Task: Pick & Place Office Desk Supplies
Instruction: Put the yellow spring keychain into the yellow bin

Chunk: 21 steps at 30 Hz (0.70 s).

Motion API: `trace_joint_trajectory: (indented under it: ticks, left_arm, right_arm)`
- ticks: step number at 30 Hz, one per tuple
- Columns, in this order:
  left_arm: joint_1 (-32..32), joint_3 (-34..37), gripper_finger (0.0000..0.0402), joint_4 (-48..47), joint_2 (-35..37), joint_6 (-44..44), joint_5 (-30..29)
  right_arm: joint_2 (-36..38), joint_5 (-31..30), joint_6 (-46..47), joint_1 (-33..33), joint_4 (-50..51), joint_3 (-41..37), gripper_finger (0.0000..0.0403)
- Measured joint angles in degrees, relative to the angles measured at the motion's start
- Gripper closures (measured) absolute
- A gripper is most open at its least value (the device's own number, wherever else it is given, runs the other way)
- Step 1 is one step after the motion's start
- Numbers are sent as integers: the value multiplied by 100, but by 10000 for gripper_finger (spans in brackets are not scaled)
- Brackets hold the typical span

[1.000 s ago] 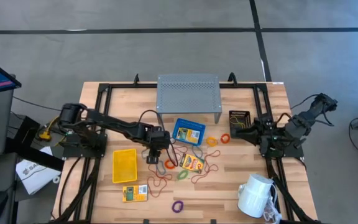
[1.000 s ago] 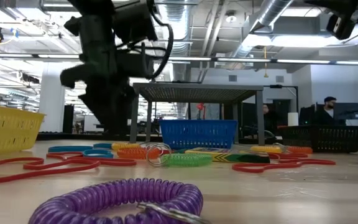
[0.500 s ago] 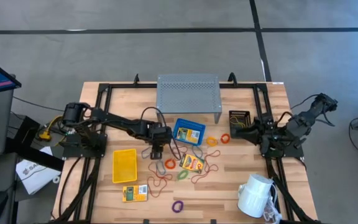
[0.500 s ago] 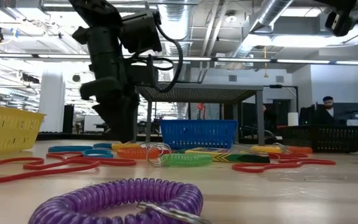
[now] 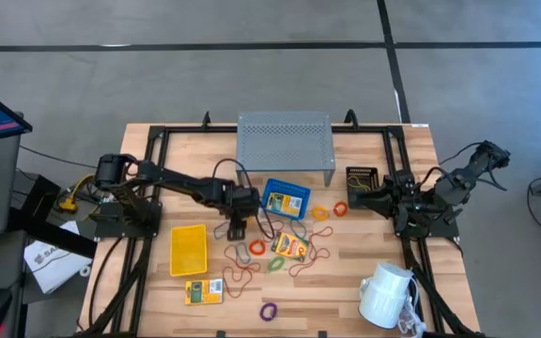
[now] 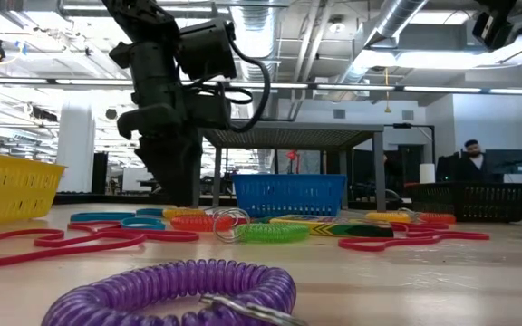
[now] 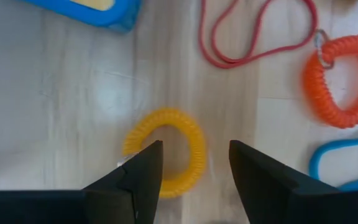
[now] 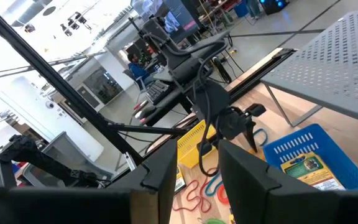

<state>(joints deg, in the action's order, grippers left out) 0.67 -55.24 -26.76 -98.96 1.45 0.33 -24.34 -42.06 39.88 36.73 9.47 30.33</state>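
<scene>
Left pincer [image 7: 191, 163] hangs spread, grasping nothing, right over the small yellow coiled plastic loop [image 7: 165, 151] lying flat on the wooden surface [image 7: 61, 93] beside the blue plastic bin [image 5: 285, 198], one finger inside the ring, far nearer than the idle right arm.

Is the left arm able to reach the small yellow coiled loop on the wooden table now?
Probably yes. The left gripper hangs right above the small yellow coiled loop, jaws open on either side of part of its ring. Nothing lies between them; the orange coiled loop and the red cord loop lie apart.
</scene>
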Motion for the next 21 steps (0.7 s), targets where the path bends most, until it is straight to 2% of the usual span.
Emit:
trace_joint_trajectory:
  ticks: [21]
  left_arm:
    - [-183, -15, 220, 36, -388, 28, -299]
  right_arm:
    - [0, 0, -136, 0, -125, 0, 287]
